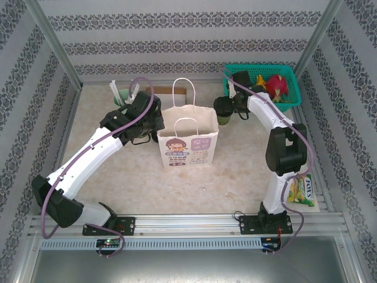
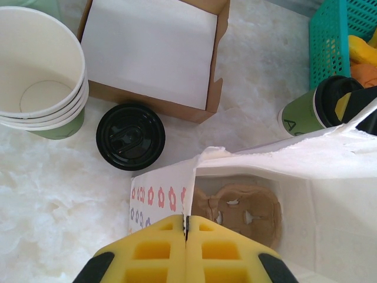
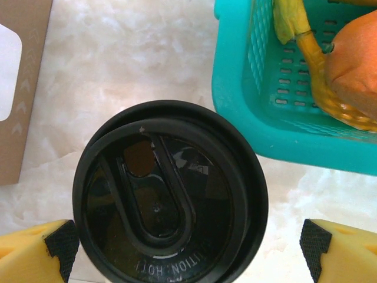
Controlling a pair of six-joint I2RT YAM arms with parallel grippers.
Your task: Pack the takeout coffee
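**Mia:** Where is the takeout coffee?

**Ben:** The takeout coffee is a small green paper cup with a round black plastic lid. It stands on the pale stone-look desk, outside the tall white paper bag with a cartoon face. It is just beside the bag's far right corner.

**Mia:** What are the claws doing?

**Ben:** The right claw is wide apart, with one yellow finger on each side of the lid. One black pad seems to touch the lid's rim. The other pad stands a little off. The left claw is pressed together on the bag's top edge, and the bag's mouth is open.

**Mia:** What is close by?

**Ben:** The teal plastic basket with holes is right next to the cup, with fruit inside. A flat brown cardboard box with a white inside lies behind the bag. Near it are a stack of cream-and-green paper cups with no lids and a loose round black lid, flat on the desk. A brown cardboard cup holder sits at the bottom of the bag.

**Mia:** Is there room to move?

**Ben:** The gap between cup and basket is tight. The desk in front of the bag is open. Patterned walls stand around the desk. A yellow-green packet lies at the right edge.
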